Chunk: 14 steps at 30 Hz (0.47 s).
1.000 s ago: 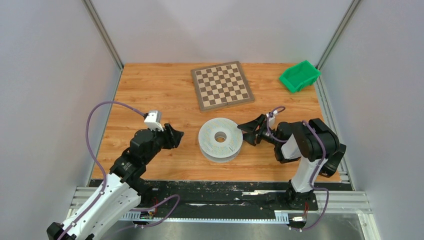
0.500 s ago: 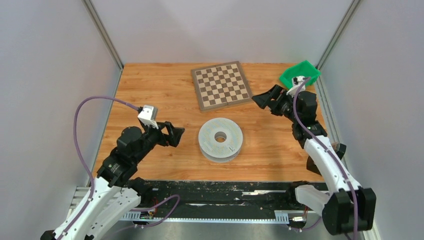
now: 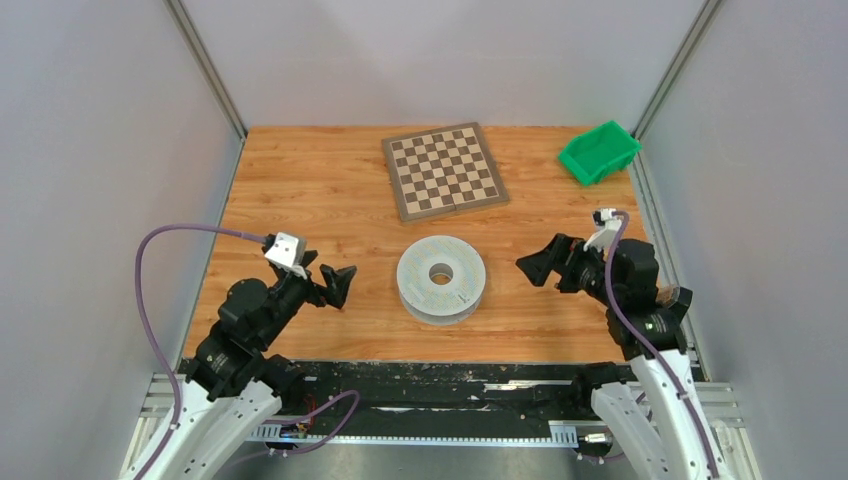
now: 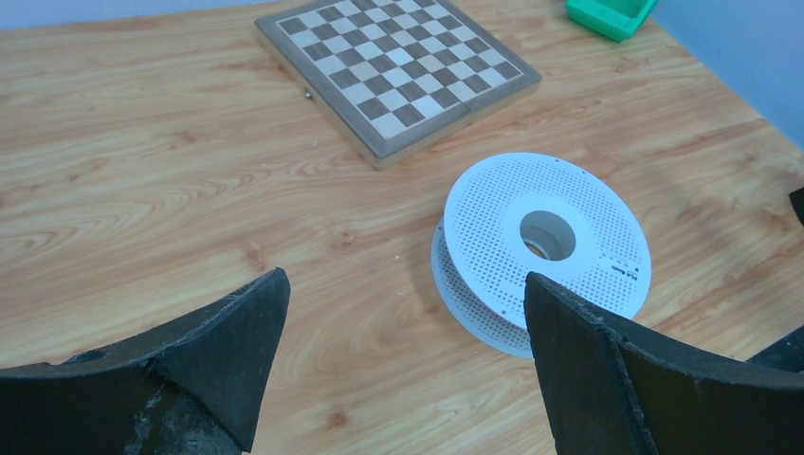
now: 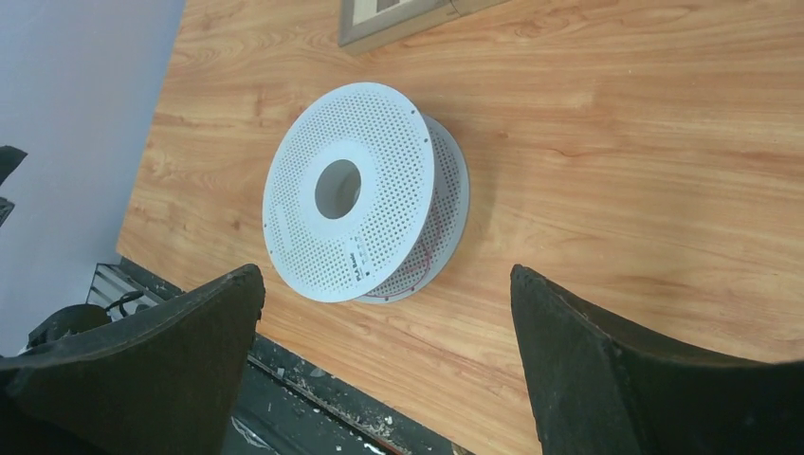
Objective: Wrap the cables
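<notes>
Spread apart and empty: left pincer [image 3: 342, 284], right pincer [image 3: 533, 268]; white spool [image 3: 441, 279] lies on the surface [image 3: 300, 180] between them. Best approach level; grip the flange rim squarely, not the hub.

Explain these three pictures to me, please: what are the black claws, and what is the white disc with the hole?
These are two robot arms bolted at the near edge of a wooden table. The wide picture comes from a fixed camera above and behind them. The other two come from a small camera on each wrist, so the dark shapes at the bottom of those pictures are that arm's own fingers. The left gripper and the right gripper are both open and hold nothing. They sit apart from the white perforated spool, which lies flat between them. Farther back lie a chessboard and a green bin.
</notes>
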Tool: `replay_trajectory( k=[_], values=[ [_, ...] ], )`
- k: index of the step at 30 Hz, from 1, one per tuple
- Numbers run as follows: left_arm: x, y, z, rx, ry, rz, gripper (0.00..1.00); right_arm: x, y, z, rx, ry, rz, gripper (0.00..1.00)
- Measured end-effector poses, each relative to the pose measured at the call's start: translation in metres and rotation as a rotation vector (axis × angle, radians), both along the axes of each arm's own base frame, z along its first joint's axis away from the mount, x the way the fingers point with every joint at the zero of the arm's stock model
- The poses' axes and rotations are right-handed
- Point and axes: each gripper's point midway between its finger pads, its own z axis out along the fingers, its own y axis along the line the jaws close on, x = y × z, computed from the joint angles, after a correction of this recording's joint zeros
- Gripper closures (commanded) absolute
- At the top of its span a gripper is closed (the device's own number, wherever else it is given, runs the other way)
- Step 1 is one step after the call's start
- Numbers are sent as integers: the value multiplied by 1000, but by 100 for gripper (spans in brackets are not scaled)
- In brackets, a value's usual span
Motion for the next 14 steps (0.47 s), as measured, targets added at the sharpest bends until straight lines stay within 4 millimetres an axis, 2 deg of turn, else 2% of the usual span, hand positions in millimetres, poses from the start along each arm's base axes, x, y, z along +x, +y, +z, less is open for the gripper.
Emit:
replay_trajectory(
  k=[5,9,14],
  values=[
    [-2,9,8,6,-52,26,0,-18,-5,16,-5,-108,1,0],
    [-3,12,11,15,-73,36,0,-23,-8,26,-16,-171,-3,0],
    [-1,15,8,27,-72,49,0,-26,-6,28,-17,-194,19,0]
  ],
)
